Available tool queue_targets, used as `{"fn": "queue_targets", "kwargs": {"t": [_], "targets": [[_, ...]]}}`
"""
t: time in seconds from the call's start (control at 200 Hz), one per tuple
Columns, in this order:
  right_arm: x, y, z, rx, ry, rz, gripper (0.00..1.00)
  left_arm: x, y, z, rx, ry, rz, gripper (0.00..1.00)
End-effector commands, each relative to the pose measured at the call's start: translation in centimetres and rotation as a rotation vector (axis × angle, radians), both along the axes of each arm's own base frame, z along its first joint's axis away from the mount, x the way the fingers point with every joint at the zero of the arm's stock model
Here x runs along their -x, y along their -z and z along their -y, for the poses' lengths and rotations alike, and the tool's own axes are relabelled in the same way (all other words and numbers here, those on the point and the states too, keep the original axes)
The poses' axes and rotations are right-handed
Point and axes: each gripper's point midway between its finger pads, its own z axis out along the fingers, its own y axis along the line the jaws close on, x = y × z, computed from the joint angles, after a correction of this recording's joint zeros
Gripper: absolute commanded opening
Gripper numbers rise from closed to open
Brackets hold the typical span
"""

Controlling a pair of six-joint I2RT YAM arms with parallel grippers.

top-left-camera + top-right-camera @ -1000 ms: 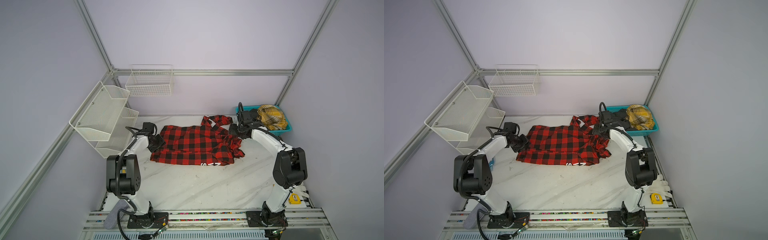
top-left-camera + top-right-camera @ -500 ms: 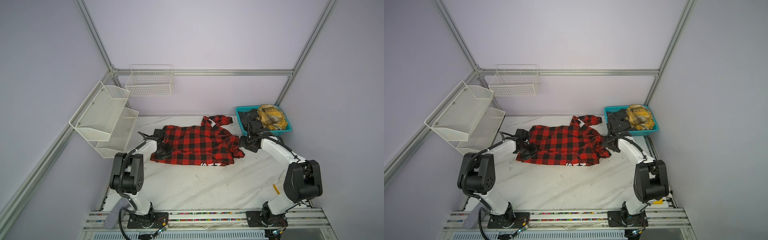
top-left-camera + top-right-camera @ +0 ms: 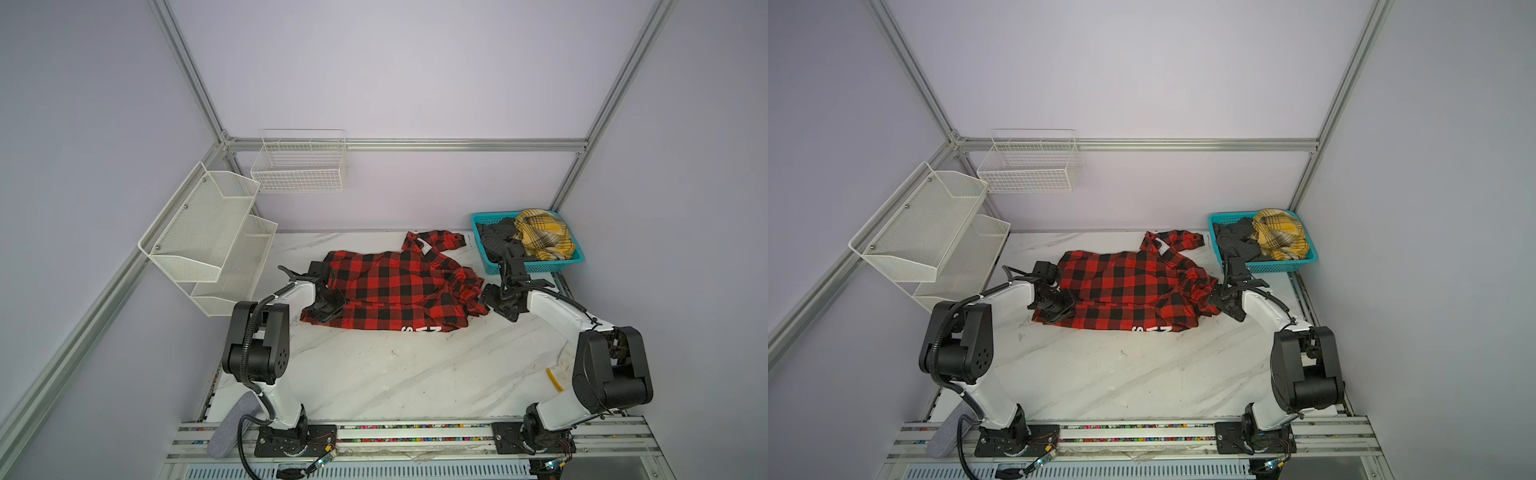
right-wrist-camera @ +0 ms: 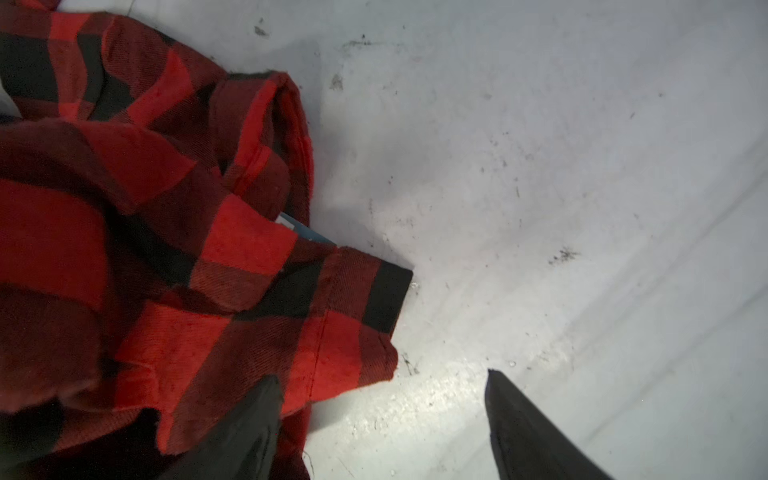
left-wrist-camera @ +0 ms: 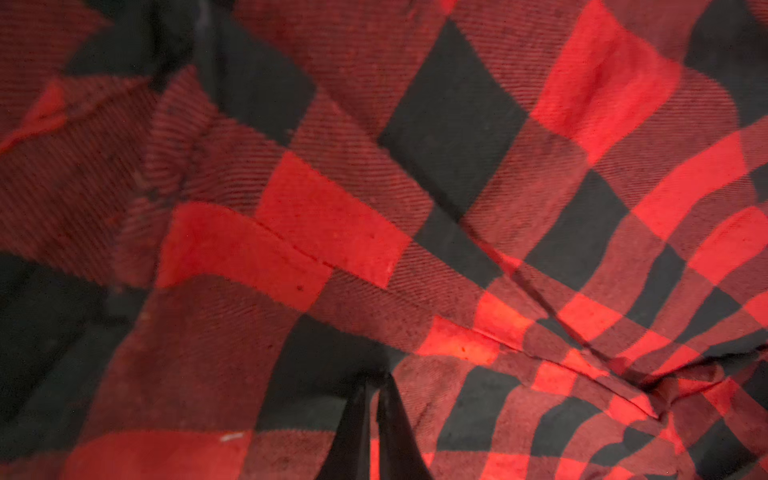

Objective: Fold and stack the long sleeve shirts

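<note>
1. The red-and-black shirt (image 3: 395, 286) lies spread on the bench (image 3: 395, 374), with its collar toward the right and white letters (image 3: 420, 329) at its near edge.
2. Left jaws: I read them as closed on the shirt's left edge, with cloth pinched between the fingertips (image 5: 353, 449).
3. Right jaws: open at the shirt's right side. One finger (image 4: 245, 432) rests over the crumpled sleeve and the other (image 4: 528, 436) is over bare bench.
4. The teal basket (image 3: 536, 266), in the back right corner, holds the mustard plaid garment (image 3: 540, 232) and, beside it, the dark grey garment (image 3: 496, 243).
</note>
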Motion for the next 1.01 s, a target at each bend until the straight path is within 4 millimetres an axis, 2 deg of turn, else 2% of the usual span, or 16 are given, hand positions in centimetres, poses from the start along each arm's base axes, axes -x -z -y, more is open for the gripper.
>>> {"fn": "queue_targets", "kwargs": {"t": [0.0, 0.175, 0.3, 0.44, 0.48, 0.535, 0.615, 0.675, 0.79, 0.85, 0.89, 0.95, 1.0], "targets": [[-0.3, 1.5, -0.8, -0.06, 0.002, -0.011, 0.71, 0.7, 0.6, -0.2, 0.006, 0.009, -0.005, 0.08], [-1.8, 2.3, -0.9, -0.107, 0.067, 0.007, 0.67, 0.9, 0.8, -0.2, 0.007, 0.02, -0.01, 0.08], [-1.8, 3.5, -1.7, -0.182, 0.116, -0.014, 0.65, 1.1, 0.9, -0.2, 0.009, 0.026, -0.011, 0.08], [-1.3, 4.6, -2.0, -0.24, 0.188, -0.022, 0.52, 1.4, 1.1, -0.2, 0.009, 0.031, -0.018, 0.07], [-1.3, 4.7, -1.9, -0.243, 0.204, -0.02, 0.42, 1.5, 1.3, -0.1, 0.011, 0.031, -0.022, 0.06], [-1.5, 4.7, -1.6, -0.238, 0.222, -0.017, 0.23, 1.6, 1.3, -0.1, 0.011, 0.033, -0.023, 0.06], [-1.9, 3.6, -1.0, -0.225, 0.252, 0.004, 0.0, 1.8, 1.4, -0.2, 0.009, 0.035, -0.023, 0.05], [-2.6, 1.9, -0.5, -0.204, 0.26, 0.044, 0.0, 1.9, 1.5, -0.2, 0.008, 0.036, -0.025, 0.05], [-4.9, -3.8, 1.0, -0.087, 0.22, 0.144, 0.0, 2.0, 1.8, -0.1, 0.01, 0.035, -0.029, 0.04], [-6.7, -8.5, 2.4, 0.027, 0.185, 0.231, 0.0, 2.1, 1.8, -0.1, 0.013, 0.034, -0.032, 0.03], [-8.1, -11.9, 2.5, 0.057, 0.155, 0.305, 0.0, 2.2, 1.9, -0.1, 0.014, 0.034, -0.034, 0.02], [-10.5, -17.2, 1.7, 0.052, 0.091, 0.421, 0.0, 2.3, 1.8, -0.1, 0.015, 0.033, -0.032, 0.02], [-12.3, -21.3, -0.1, 0.038, 0.016, 0.506, 0.0, 2.4, 1.5, -0.1, 0.016, 0.031, -0.024, 0.02]]}}
